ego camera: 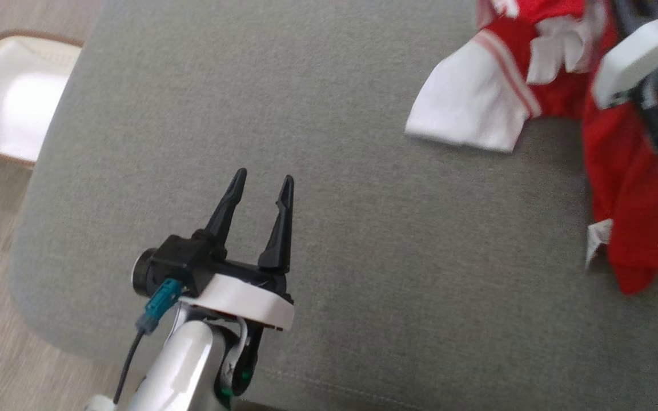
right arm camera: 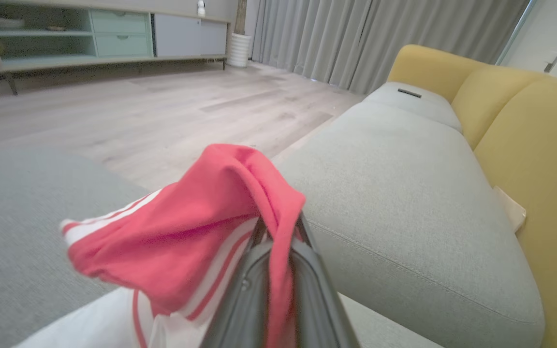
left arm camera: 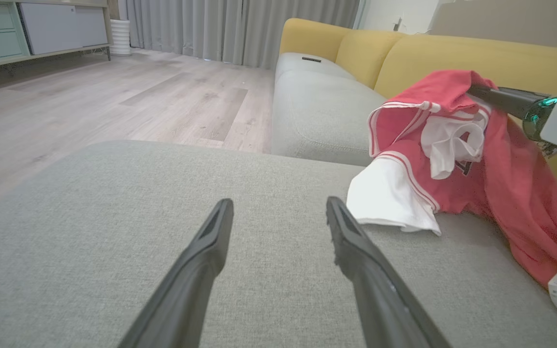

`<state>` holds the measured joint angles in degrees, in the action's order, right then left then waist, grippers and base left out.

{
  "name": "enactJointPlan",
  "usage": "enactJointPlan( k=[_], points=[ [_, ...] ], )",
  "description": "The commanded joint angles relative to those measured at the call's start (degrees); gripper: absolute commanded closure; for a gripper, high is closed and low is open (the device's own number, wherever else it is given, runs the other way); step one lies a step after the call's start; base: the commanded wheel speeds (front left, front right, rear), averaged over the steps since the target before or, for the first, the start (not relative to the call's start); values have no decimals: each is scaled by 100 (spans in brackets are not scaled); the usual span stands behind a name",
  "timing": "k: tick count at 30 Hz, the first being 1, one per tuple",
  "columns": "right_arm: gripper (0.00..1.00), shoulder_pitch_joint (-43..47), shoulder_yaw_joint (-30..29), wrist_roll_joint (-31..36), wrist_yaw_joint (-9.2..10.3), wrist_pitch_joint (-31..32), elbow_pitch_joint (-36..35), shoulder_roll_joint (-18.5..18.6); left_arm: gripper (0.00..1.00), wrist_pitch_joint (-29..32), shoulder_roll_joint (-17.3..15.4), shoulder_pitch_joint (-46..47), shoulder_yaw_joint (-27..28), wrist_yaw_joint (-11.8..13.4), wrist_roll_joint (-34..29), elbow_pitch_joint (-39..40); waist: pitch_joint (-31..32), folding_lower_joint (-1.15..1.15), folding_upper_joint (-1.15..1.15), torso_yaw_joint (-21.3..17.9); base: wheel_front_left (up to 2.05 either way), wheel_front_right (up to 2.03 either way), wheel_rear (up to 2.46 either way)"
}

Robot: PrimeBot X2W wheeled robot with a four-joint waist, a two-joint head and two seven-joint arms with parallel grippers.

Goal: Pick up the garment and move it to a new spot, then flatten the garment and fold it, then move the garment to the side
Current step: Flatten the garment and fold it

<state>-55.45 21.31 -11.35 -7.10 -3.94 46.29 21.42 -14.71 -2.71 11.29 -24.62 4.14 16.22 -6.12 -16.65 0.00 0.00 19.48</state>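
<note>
You have the broad grey cushion under both hands: flat, matte, tightly woven, with rounded corners. The garment lies bunched on it and hangs from your right gripper, whose fingers are pinched tight on a fold of red cloth, lifting it into a peak. Your left gripper hovers spread wide and empty over bare cushion. From it the garment sits ahead and off to the right, well apart. The right arm is the one on it, so I judge the carry belongs there. The heap's long run seems to trail from the held peak back along that arm toward you. The cloth looks like thin, limp, creased jersey. Its white sleeve, edged with red stripes, lies flat nearest the left fingers. A small white care label pokes out at the low hem.
</note>
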Motion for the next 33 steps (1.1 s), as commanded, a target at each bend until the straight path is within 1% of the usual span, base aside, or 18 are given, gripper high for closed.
enactJointPlan(
  k=[1, 2, 3, 4, 6, 8, 10, 14, 19, 22, 26, 29, 33],
  points=[
    [100, -136, 70, -37, -39, 21, -94, 57, 0, -29, -17, 192, 152, 34, 19, 192, -95, 0, 0, 101, 0, 0, 0],
    [100, -260, 115, -72, -39, 65, 26, 211, 0, -29, -17, 200, 133, 35, 28, 191, -128, 0, 0, 141, 0, 0, 0],
    [64, -377, 118, -119, -39, 74, 163, 339, 0, -29, -17, 211, 119, 38, 36, 187, -153, 0, 0, 174, 0, 0, 0],
    [0, -479, 97, -151, -39, 151, 364, 456, 0, -29, -17, 223, 106, 40, 43, 181, -173, 0, 0, 204, 0, 0, 0],
    [0, -637, 132, -98, -39, 371, 785, 631, 0, -29, -17, 239, 96, 46, 53, 172, -186, 0, 0, 236, 0, 0, 0],
    [0, -796, 61, -8, -39, 394, 1111, 738, 0, -29, -17, 247, 105, 55, 57, 165, -183, 0, 0, 236, 0, 0, 0],
    [0, -886, -20, 141, -39, 347, 1386, 735, 0, -29, -17, 245, 143, 73, 47, 149, -145, 0, 0, 182, 0, 0, 0],
    [0, -872, -107, 329, -39, 59, 1675, 456, 0, -29, -17, 228, 208, 59, -3, 131, -13, 0, 0, -25, 0, 0, 0],
    [0, -754, -229, 201, -39, -631, 1633, -14, 0, -29, -17, 210, 289, 35, -72, 150, 193, 0, 0, -341, 0, 0, 0],
    [0, -575, -235, 81, -39, -921, 1405, -347, 0, -29, -17, 181, 371, 22, -139, 169, 337, 0, 0, -531, 0, 0, 0],
    [0, -67, -318, -100, -39, -1078, 828, -781, 0, -29, -17, 109, 523, 9, -223, 215, 566, 0, 0, -765, 0, 0, 0],
    [0, 511, -551, -177, -39, -1100, 177, -1106, 0, -29, -17, 29, 638, -10, -287, 240, 733, 0, 0, -913, 0, 0, 0],
    [0, 1587, -972, 3, -39, -1104, -927, -1530, 0, -29, -17, -87, 760, -23, -333, 273, 957, 0, 0, -1068, 0, 0, 0]
  ],
)
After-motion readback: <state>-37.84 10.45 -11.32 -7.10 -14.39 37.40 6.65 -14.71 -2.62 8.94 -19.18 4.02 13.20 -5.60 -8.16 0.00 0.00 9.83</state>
